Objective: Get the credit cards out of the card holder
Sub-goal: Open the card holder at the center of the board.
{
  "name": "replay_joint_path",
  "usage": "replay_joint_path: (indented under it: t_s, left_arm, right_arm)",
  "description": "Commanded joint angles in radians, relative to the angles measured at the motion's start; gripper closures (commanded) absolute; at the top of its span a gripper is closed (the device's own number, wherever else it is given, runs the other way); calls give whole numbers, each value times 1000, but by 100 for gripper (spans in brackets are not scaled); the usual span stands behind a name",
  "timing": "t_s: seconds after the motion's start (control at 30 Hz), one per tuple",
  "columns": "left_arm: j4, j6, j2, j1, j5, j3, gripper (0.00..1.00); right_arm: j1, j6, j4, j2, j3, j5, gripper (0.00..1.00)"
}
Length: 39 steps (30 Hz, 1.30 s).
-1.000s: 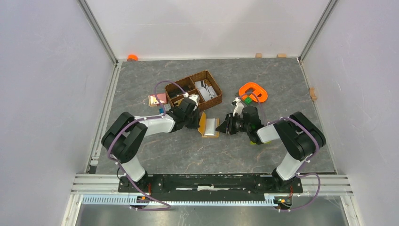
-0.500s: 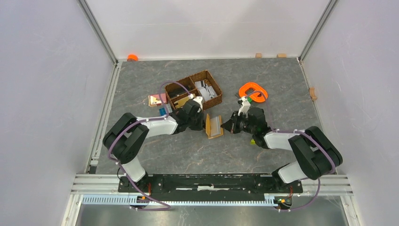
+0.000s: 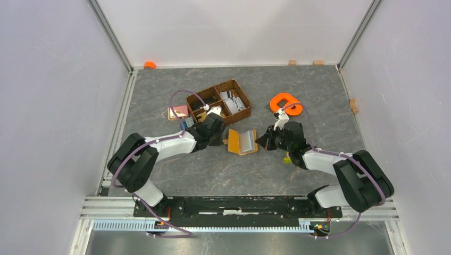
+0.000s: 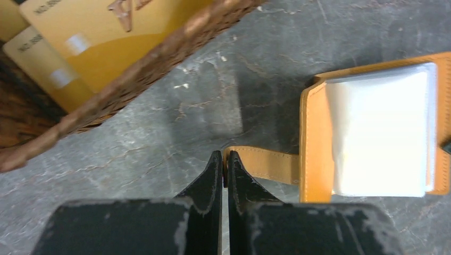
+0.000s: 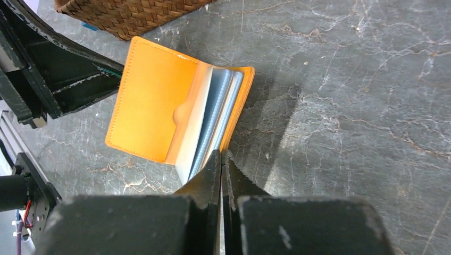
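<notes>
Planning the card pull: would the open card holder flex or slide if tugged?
Likely floppy: the card holder lies open, its thin clear sleeves fanning loosely. Probably light and apt to slide on the smooth stone-look table, unless held by its tab.

Mustard-orange card holder (image 3: 242,142), lying open near centre of the top view, slightly toward six o'clock. Closure tab (image 4: 263,163) pointing to nine o'clock; stacked pale clear sleeves (image 5: 210,119) on the three o'clock half.
</notes>
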State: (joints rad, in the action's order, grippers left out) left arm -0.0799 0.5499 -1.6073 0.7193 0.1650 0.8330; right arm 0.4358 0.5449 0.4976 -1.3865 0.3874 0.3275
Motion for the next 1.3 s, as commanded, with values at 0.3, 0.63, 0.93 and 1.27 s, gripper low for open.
replay_joint_path:
  t_s: [0.3,0.63,0.93,1.27]
  left_arm:
    - [57,3,95,-4,-58,-26,54]
    - [186,16,102,-8,-214,-73,31]
    - [190,12,84,-7,-239,-66,35]
    - [285,16,125,-7,-302,-109,28]
  right_arm:
    - [-12,-22,26,55,-8,22,100]
    - [-9,-19,33,18,4,60,100]
    - [86,-66,40,-73,86,109,95]
    - [181,-133,102,-75,110,25,93]
